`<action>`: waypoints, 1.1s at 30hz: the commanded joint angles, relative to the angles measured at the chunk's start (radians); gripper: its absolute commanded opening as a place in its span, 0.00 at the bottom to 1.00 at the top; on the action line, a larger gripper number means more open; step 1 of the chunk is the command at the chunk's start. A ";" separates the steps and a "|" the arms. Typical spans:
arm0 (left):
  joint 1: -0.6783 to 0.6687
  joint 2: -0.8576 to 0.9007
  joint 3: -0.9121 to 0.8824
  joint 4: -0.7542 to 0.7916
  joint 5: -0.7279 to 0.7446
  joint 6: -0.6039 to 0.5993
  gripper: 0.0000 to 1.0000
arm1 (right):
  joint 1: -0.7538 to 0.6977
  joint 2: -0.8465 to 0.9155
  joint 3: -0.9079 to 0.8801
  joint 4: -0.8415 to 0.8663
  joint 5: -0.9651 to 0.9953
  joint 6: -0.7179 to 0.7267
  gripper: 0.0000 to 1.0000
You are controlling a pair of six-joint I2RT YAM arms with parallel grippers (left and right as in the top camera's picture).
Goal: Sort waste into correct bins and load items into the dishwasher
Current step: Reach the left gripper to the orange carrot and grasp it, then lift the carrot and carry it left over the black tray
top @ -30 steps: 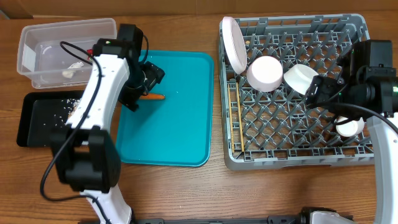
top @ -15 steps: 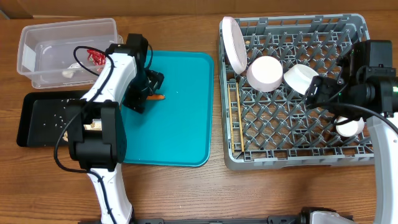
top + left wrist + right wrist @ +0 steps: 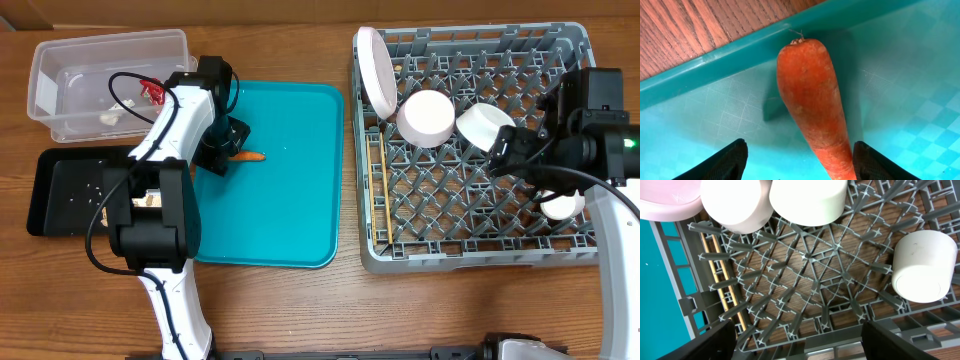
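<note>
An orange carrot (image 3: 250,156) (image 3: 810,100) lies on the teal serving tray (image 3: 290,205) near its left rim. My left gripper (image 3: 228,150) (image 3: 800,150) is low over it, open, with the carrot between the fingers, close to the right one and well apart from the left one. My right gripper (image 3: 505,150) (image 3: 797,335) hangs open over the grey dish rack (image 3: 470,252), holding nothing. The rack holds a plate (image 3: 375,70), two bowls (image 3: 428,117) (image 3: 483,124), a cup (image 3: 560,205) (image 3: 922,267) and chopsticks (image 3: 383,195).
A clear tub (image 3: 60,55) at the back left holds a red wrapper (image 3: 152,92) and white wads. In front of it lies a black tray (image 3: 50,190) with crumbs. The left arm's base stands at the teal tray's front left corner.
The left arm has swung off the clear tub, uncovering the red wrapper, and its jaws have narrowed around the carrot. The right arm has not moved.
</note>
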 commanded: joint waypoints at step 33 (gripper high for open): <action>0.029 0.002 -0.091 0.002 -0.006 0.251 0.22 | -0.005 -0.001 -0.004 0.003 -0.006 -0.004 0.83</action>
